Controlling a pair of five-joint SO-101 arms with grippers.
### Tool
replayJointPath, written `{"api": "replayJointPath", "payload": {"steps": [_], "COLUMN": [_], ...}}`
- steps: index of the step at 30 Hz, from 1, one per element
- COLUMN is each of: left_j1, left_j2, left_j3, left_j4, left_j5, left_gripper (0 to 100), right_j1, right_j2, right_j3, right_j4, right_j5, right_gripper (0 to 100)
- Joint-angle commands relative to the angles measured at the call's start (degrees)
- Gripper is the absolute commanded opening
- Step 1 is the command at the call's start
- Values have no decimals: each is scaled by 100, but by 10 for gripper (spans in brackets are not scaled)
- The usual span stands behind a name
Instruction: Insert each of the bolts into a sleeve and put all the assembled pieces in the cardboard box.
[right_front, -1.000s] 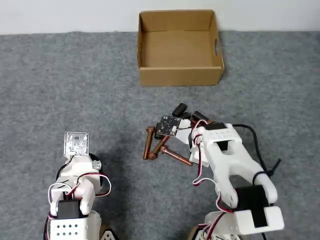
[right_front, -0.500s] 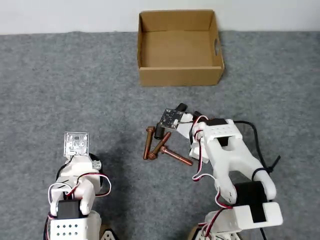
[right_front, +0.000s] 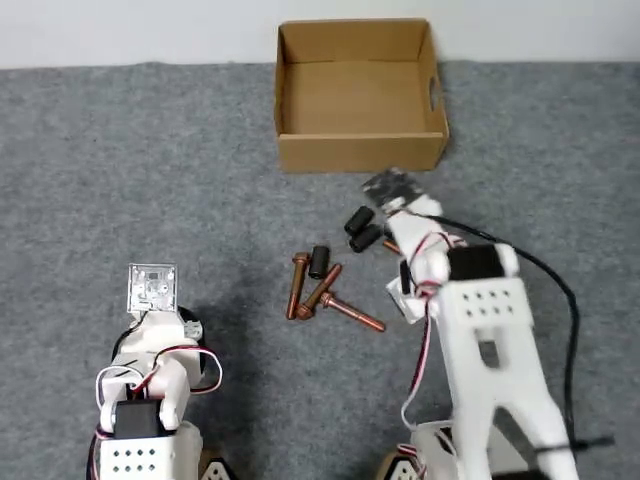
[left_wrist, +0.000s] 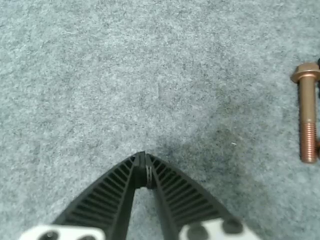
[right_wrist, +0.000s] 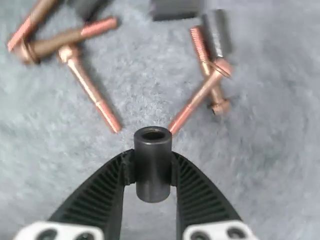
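Black sleeve (right_wrist: 152, 172) is standing upright in your R gripper (right_wrist: 152, 159), fingers clamping it from both sides, above scattered bolts (right_wrist: 90, 95) on grey carpet (right_wrist: 270, 170). Your L gripper (left_wrist: 145, 167) is hanging low over the carpet w/ fingers pressed together, one bolt (left_wrist: 307, 117) lying off to its side. Loose sleeves (right_front: 358, 219) are lying near the bolts, w/ the cardboard box (right_front: 360, 152) sitting just beyond them.

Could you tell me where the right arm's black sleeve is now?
In the right wrist view the sleeve sits clamped in the right gripper, with loose copper bolts on the carpet just beyond it.
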Motion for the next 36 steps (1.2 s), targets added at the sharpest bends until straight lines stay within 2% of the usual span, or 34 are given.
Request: {"api": "replayJointPath", "payload": {"steps": [1, 7, 11, 22, 28, 36], "left_j1": [0, 0, 0, 0, 0, 9], "left_j2": [26, 26, 26, 26, 26, 26], "left_j3": [-31, -31, -22, -22, -22, -22], "left_j4": [-9, -9, -9, -9, -9, -9], "left_j5": [-26, -26, -26, -26, -26, -26], "left_gripper": [6, 6, 6, 6, 6, 6], "right_j1": [154, 629, 1033, 1938, 2132, 2132], "right_j2": [-673, -1068, -1358, -3820, -4945, -5622], "right_j3": [-281, -202, 132, 1574, 2127, 2602], "right_j4": [347, 611, 743, 690, 690, 699], "right_j5": [-1064, -2330, -2716, -2910, -2910, -2901], "right_gripper": [9, 9, 9, 8, 8, 8]}}
